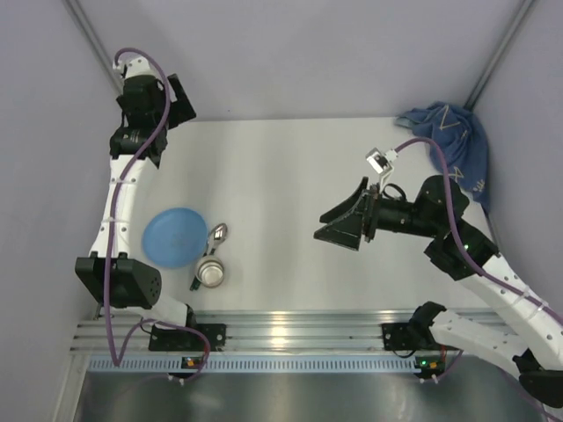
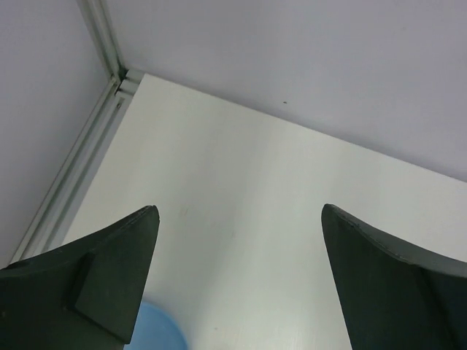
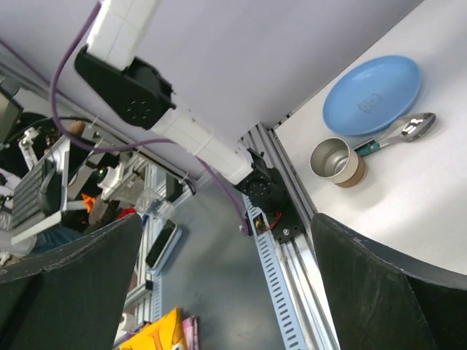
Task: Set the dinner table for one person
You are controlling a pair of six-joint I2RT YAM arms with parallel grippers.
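the large matte white dinner table (image 1: 290, 167) carries a round blue plastic plate (image 1: 173, 236), a shiny metal spoon (image 1: 217, 235) and a small steel cup (image 1: 210, 273), grouped at its 8 o'clock. a crumpled dark blue cloth (image 1: 450, 141) lies at 2 o'clock. this looks like a gap between placements. the cloth seems the likely next pick and would need a low pinch on a fold. the left gripper (image 2: 239, 219) hangs at 11 o'clock, and the right gripper (image 1: 324, 226) at 3 o'clock points toward 9. both have fingers spread wide, grasping nothing.

The plate (image 1: 173, 236) lies near-left on the dinner table (image 1: 281, 176), spoon (image 1: 217, 234) and cup (image 1: 211, 272) beside it, cloth (image 1: 450, 145) far-right
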